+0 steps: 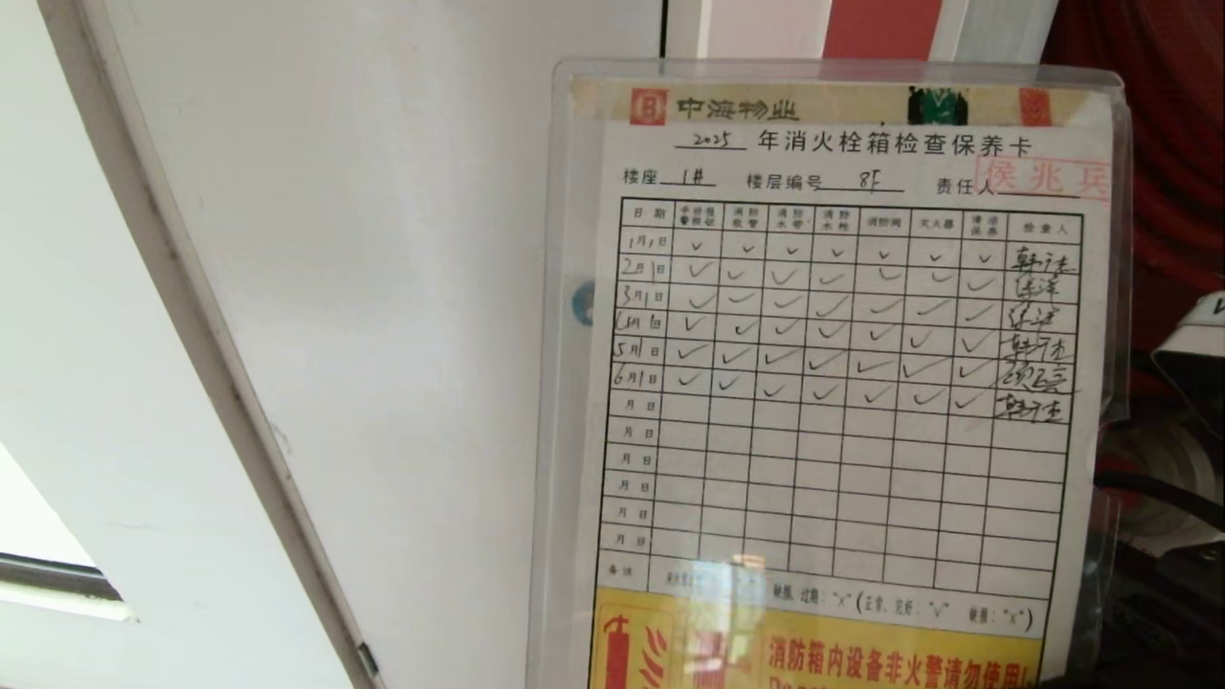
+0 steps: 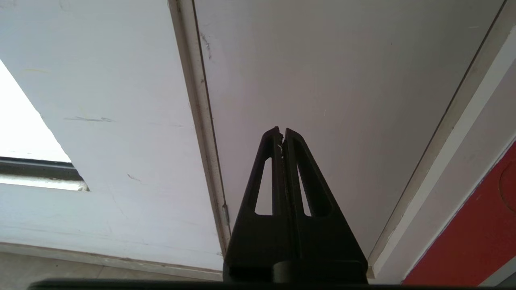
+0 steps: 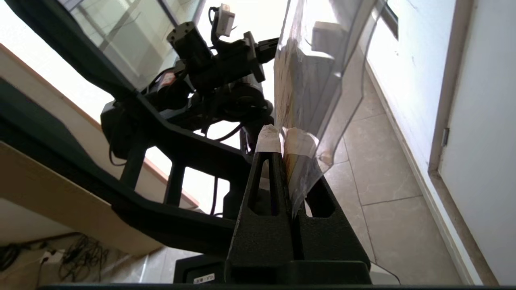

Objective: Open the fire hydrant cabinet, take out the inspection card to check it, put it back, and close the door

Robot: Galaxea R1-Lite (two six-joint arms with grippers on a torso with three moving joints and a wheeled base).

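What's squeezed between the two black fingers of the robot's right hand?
The inspection card in its clear sleeve: its edge is clamped in the right gripper, as the right wrist view shows.

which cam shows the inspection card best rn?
Head view: the inspection card faces the lens in its clear sleeve, with the printed table and checkmarks readable. Right wrist view shows it only edge-on, pinched in the right hand. Left wrist view doesn't show it.

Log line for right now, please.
step: checking card | right gripper: shut on inspection card, held up facing head camera | left gripper: shut, empty, idle by white panel door
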